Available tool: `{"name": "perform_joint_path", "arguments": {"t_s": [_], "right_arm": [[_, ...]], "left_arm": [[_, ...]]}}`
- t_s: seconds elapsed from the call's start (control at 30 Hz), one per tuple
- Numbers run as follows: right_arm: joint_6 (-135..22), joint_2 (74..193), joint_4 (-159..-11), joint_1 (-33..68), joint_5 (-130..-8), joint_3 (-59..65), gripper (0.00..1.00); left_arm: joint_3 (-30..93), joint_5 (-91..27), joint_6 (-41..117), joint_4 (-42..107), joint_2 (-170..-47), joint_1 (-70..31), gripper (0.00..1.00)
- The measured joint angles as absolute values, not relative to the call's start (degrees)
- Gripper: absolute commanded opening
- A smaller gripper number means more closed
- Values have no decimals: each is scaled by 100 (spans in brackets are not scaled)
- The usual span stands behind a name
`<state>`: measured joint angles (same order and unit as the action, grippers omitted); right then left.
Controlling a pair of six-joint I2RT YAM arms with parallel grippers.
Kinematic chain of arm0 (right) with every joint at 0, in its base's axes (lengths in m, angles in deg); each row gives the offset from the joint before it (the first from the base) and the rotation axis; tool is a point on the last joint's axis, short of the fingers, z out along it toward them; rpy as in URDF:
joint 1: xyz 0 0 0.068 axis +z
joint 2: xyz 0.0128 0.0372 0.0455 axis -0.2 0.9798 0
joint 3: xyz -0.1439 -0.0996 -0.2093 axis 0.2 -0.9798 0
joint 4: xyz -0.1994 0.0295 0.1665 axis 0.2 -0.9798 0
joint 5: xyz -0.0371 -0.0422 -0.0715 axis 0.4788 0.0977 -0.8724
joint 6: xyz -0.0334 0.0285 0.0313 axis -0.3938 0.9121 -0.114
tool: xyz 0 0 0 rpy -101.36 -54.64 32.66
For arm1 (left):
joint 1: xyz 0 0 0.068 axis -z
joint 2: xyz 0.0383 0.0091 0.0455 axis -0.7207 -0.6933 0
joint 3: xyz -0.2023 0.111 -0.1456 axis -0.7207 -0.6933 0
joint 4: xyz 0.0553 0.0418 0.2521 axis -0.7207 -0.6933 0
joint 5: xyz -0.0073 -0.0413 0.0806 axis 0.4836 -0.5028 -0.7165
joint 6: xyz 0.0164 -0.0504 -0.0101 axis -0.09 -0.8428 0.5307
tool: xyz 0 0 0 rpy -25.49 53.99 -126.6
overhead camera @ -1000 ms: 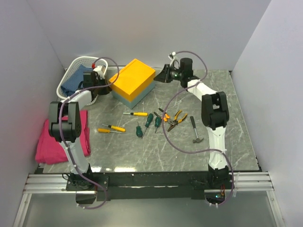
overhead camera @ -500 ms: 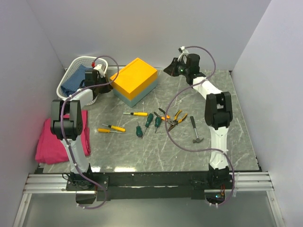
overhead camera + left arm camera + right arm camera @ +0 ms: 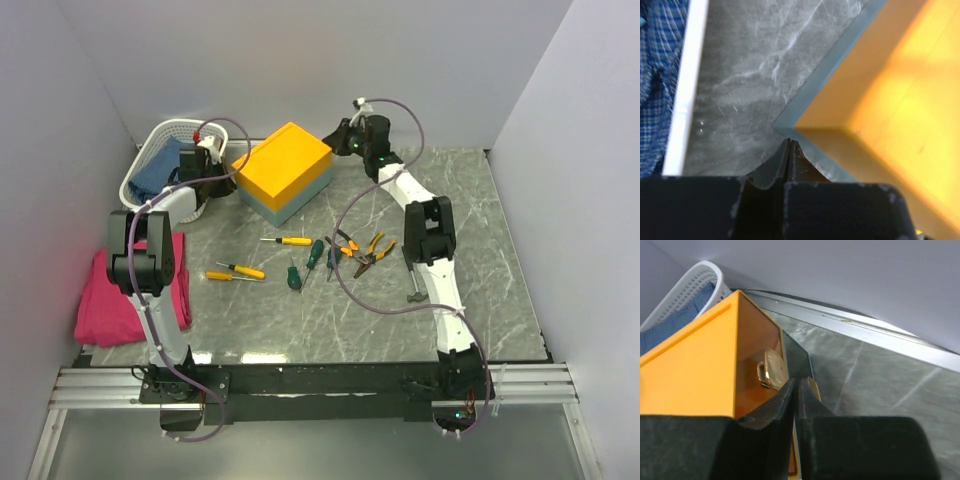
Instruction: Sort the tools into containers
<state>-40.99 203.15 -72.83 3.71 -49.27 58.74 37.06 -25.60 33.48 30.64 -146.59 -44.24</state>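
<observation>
The box (image 3: 285, 170) has an orange lid and a pale blue base, and the white basket (image 3: 150, 150) stands to its left. My left gripper (image 3: 226, 172) is shut and empty, its tips (image 3: 790, 142) at the box's left corner (image 3: 805, 125). My right gripper (image 3: 336, 140) is at the box's far right corner, jaws almost together with a thin slit (image 3: 797, 381) beside the brass latch (image 3: 772, 369); whether it pinches the latch I cannot tell. Yellow screwdrivers (image 3: 236, 272), green screwdrivers (image 3: 315, 255) and pliers (image 3: 367, 248) lie mid-table. The hammer (image 3: 414, 288) is partly behind the right arm.
A blue checked cloth (image 3: 160, 172) fills the basket. A folded pink cloth (image 3: 125, 295) lies at the table's left edge. White walls close in the back and both sides. The right arm's cable (image 3: 350, 270) loops over the tools.
My right gripper swung left from the back of the table to the box's far right corner. The left arm has not moved.
</observation>
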Motion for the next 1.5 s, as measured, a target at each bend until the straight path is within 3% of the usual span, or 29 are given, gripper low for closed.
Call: {"name": "perform_joint_path", "arguments": {"t_s": [0.3, 0.47, 0.73, 1.27, 1.37, 1.43, 1.5], "right_arm": [[-3822, 19898, -7163, 428, -3806, 4619, 9], [-3962, 19098, -7506, 330, -3487, 3590, 9], [-4014, 17760, -7576, 301, -3349, 2174, 10], [-4272, 16451, -7841, 32, -3371, 794, 19], [-4337, 16202, -7791, 96, -3375, 539, 20], [-4381, 16114, -7777, 168, -3377, 460, 20], [-4423, 16068, -7777, 233, -3386, 451, 20]], "left_arm": [[4440, -2757, 3402, 2992, -15033, -4507, 1], [4943, -2766, 3444, 3071, -15433, -4437, 1], [5507, -2783, 3555, 3298, -15896, -4203, 1], [5806, -2678, 3525, 3510, -16163, -3782, 5], [5882, -2639, 3522, 3587, -16243, -3701, 13], [5937, -2617, 3525, 3628, -16298, -3681, 34], [6044, -2661, 3536, 3632, -16364, -3688, 47]]}}
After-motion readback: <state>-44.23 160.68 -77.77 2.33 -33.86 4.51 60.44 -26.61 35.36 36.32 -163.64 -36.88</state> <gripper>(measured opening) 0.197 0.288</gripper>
